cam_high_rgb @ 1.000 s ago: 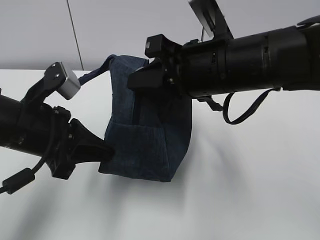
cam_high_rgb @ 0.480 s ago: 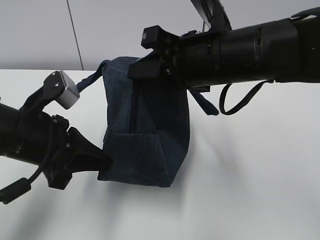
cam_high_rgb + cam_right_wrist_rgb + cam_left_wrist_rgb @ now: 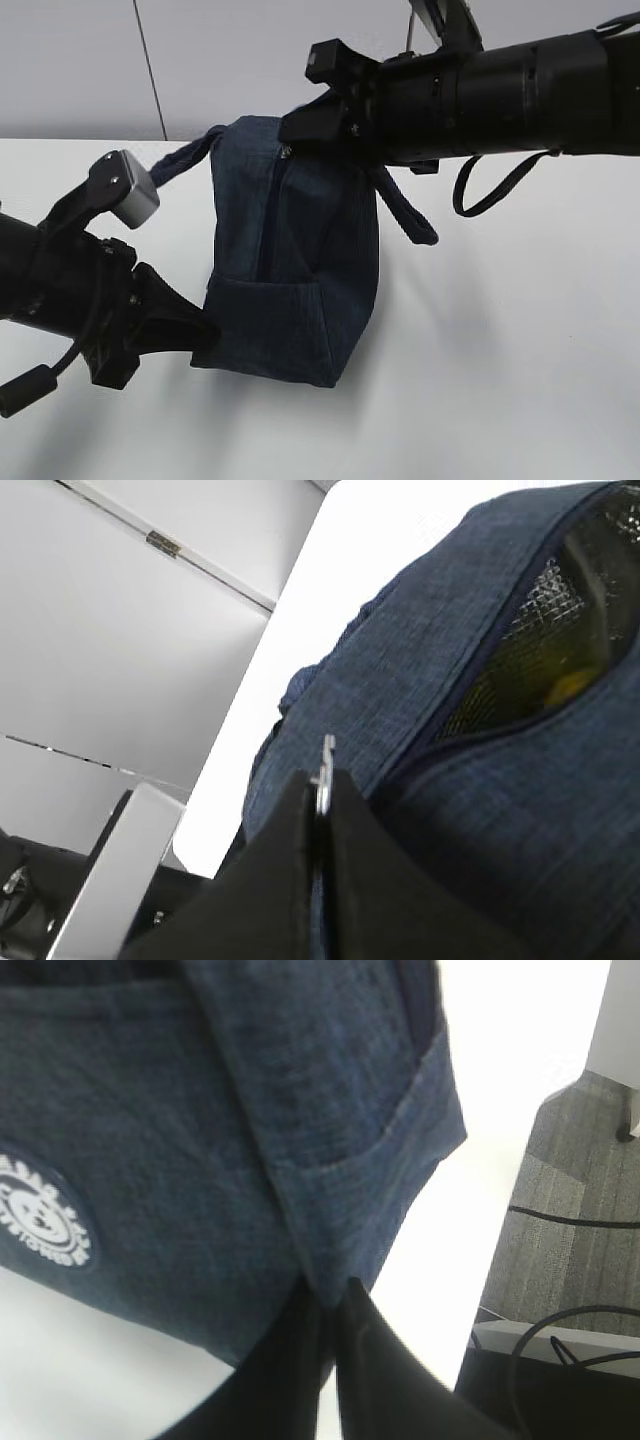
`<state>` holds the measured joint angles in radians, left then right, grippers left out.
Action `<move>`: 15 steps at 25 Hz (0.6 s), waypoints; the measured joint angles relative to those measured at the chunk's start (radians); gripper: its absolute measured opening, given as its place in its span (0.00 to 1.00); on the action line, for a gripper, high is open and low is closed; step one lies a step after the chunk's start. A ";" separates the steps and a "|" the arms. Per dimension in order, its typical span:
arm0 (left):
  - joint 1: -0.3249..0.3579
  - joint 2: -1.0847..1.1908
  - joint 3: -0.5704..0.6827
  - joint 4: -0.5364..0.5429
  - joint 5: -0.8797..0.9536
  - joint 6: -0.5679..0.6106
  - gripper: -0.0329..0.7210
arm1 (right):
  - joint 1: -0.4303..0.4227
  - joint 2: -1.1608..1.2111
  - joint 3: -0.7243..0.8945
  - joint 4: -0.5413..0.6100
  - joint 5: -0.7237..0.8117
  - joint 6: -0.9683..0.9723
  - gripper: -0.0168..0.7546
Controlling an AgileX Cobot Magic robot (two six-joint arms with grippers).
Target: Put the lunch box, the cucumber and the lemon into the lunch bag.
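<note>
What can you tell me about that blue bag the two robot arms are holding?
The lunch bag is boxy, dark navy, denim-looking fabric, held above the white table. It bears a round white logo, and a loop handle hangs at its side. The left claw pinches a lower corner seam; the right claw grips the silver zipper pull at the top. Through the part-open zipper, a silvery mesh-like lining and something yellow show inside.

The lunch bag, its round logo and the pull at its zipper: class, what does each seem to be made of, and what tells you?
Lunch bag: woven, denim-like navy fabric, matte; a fine weave and stitched seams show in the left wrist view. Logo: a white and navy round patch, probably printed or rubbery; too blurred to be sure. Zipper pull: silvery, likely metal, pinched between the right gripper fingers.
</note>
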<state>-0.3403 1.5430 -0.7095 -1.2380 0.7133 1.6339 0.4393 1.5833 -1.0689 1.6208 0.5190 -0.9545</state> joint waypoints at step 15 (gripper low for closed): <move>0.000 0.020 0.002 0.010 0.010 0.000 0.02 | 0.000 0.000 0.000 0.002 -0.026 -0.007 0.02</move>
<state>-0.3403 1.5630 -0.7078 -1.2281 0.7238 1.6339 0.4393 1.5833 -1.0689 1.6230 0.4930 -0.9617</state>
